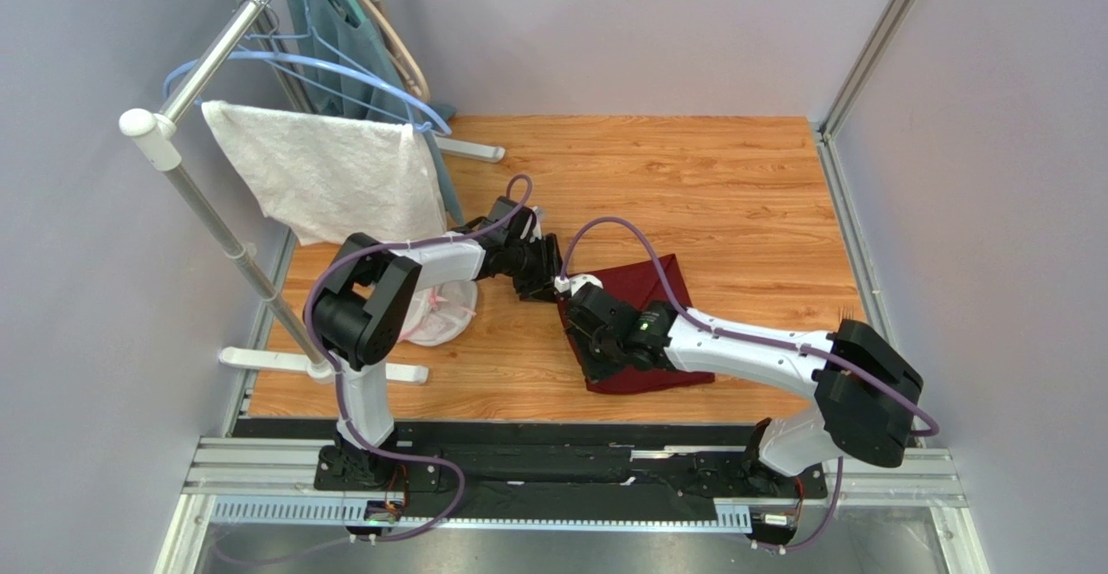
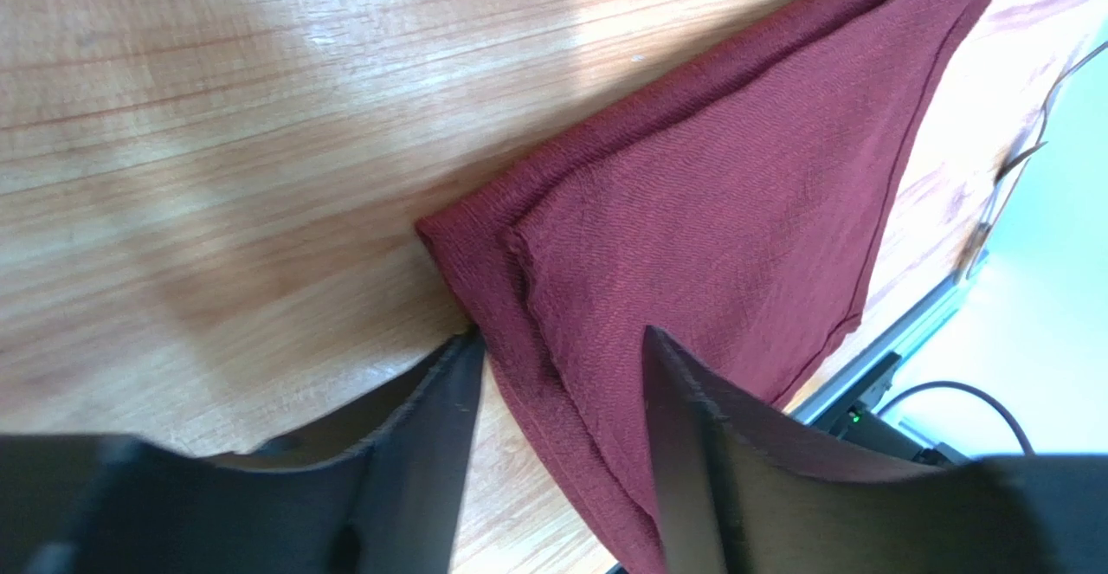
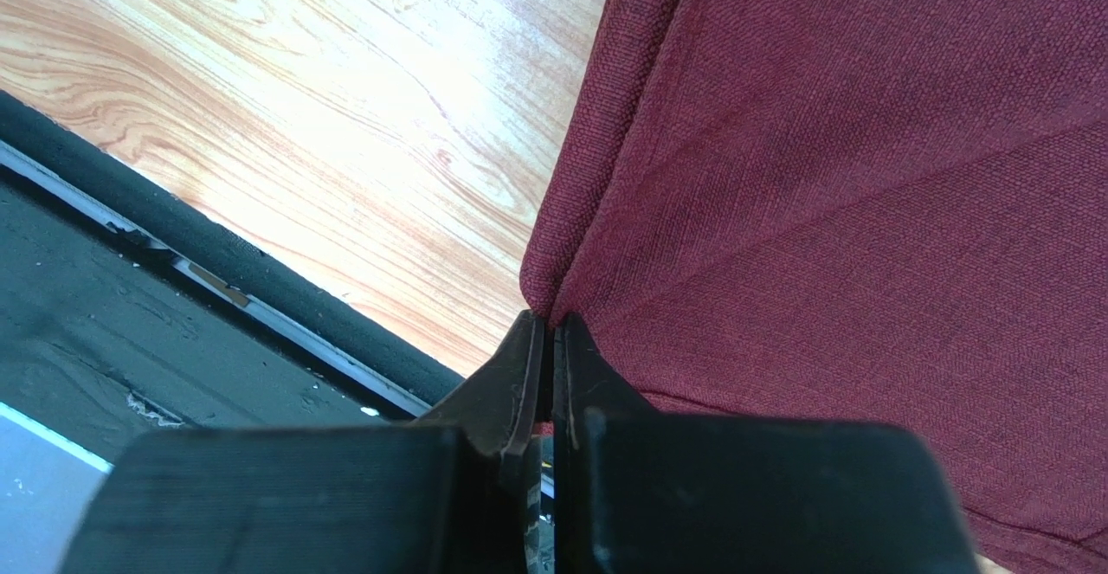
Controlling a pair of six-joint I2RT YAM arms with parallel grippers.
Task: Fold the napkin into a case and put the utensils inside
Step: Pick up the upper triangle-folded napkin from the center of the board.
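The right pincer (image 3: 546, 330) is clamped together on a corner of the napkin (image 1: 648, 285), which lies folded near the middle of the tabletop (image 1: 741, 185). The left pincer (image 2: 559, 356) is held apart astride another layered corner. All layers should be caught there before anything is lifted, so that the fold is kept even.

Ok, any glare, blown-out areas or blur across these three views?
Left wrist: glare whitens the wooden table, the right edge is blown out, the left gripper is a dark silhouette. Right wrist: napkin weave crisp, right gripper nearly black. Top external: evenly lit, sharp.
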